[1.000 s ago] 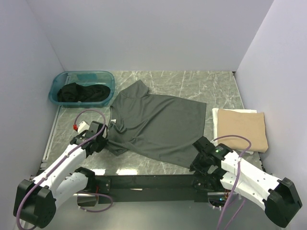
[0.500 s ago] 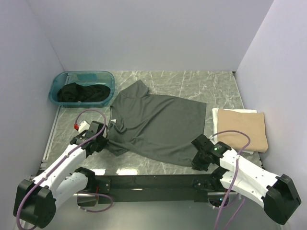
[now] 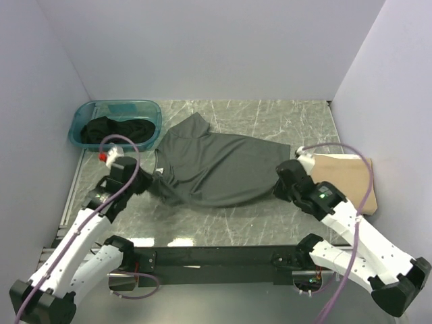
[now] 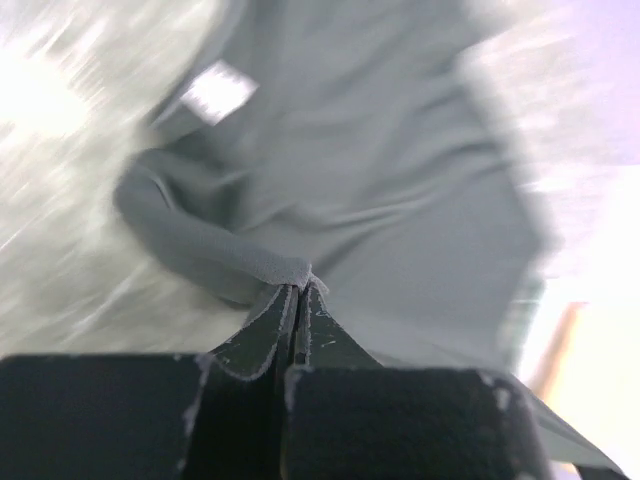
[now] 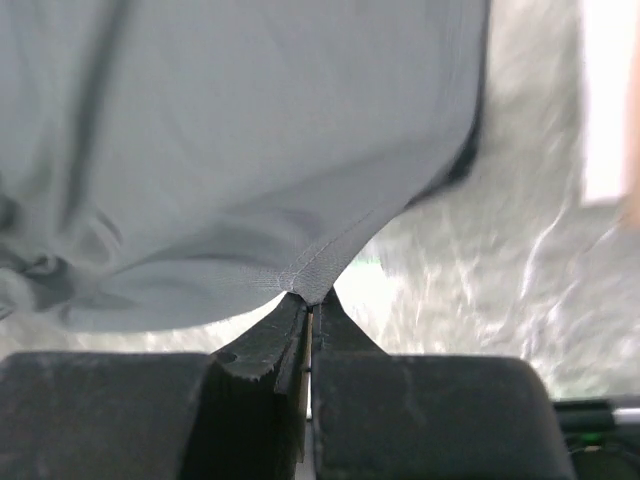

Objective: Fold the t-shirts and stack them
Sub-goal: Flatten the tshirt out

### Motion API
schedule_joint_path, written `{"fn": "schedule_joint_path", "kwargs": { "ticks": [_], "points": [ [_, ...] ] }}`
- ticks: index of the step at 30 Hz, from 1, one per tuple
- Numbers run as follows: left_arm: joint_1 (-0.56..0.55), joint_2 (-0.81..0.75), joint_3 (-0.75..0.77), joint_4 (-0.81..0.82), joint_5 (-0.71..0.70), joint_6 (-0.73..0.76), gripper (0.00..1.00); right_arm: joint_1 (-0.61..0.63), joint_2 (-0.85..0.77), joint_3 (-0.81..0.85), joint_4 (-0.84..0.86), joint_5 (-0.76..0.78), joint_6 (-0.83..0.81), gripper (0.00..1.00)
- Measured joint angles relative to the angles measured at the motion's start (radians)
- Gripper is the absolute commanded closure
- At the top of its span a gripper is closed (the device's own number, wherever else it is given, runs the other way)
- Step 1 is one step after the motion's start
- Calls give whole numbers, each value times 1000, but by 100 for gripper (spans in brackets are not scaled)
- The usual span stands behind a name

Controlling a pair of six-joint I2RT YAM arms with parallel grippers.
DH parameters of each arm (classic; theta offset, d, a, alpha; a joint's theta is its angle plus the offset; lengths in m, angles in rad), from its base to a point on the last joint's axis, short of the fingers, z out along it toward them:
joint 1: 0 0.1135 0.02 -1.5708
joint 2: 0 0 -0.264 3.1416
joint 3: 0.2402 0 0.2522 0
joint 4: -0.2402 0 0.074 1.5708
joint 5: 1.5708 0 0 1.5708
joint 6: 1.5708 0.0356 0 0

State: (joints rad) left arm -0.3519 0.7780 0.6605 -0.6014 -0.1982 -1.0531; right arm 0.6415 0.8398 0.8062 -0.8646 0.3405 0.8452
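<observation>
A dark grey-olive t-shirt [image 3: 223,172] lies spread across the middle of the marble table, its near half lifted and drawn toward the back. My left gripper [image 3: 143,182] is shut on a fold near the shirt's collar, with the white neck label [image 4: 217,92] just beyond. On the other side, my right gripper [image 3: 280,187] is shut on the hem corner [image 5: 320,275] of the same shirt [image 5: 250,140]. A folded tan t-shirt [image 3: 344,177] rests at the right, partly behind the right arm. Black t-shirts [image 3: 115,129] fill the tub.
A teal plastic tub [image 3: 118,108] stands at the back left corner. White walls close in the table on three sides. The black rail [image 3: 216,256] with both arm bases runs along the near edge.
The right gripper closed on the hem corner. Both arms then lifted and carried the shirt's near edge toward the back, so the cloth now covers less of the front table.
</observation>
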Motion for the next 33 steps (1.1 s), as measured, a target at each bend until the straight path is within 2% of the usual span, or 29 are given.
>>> {"fn": "schedule_joint_path", "kwargs": {
  "ticks": [6,14,20,25,28,33],
  "points": [
    [0,-38,255,31,-2,24,99,-11,-37,236,-27,176,-66,100],
    [0,-7,643,43,-1,90,99,-24,-88,555,-50,285,-173,100],
    [0,-27,850,64,18,144,99,-25,-127,810,-68,256,-261,100],
    [0,-33,1055,61,55,199,99,-26,-146,1004,-93,154,-312,100],
    [-1,-22,1148,54,76,227,99,-26,-149,1062,-110,92,-324,100],
    [-1,38,1251,62,84,276,99,-26,-149,1062,-135,58,-330,100]
  ]
}}
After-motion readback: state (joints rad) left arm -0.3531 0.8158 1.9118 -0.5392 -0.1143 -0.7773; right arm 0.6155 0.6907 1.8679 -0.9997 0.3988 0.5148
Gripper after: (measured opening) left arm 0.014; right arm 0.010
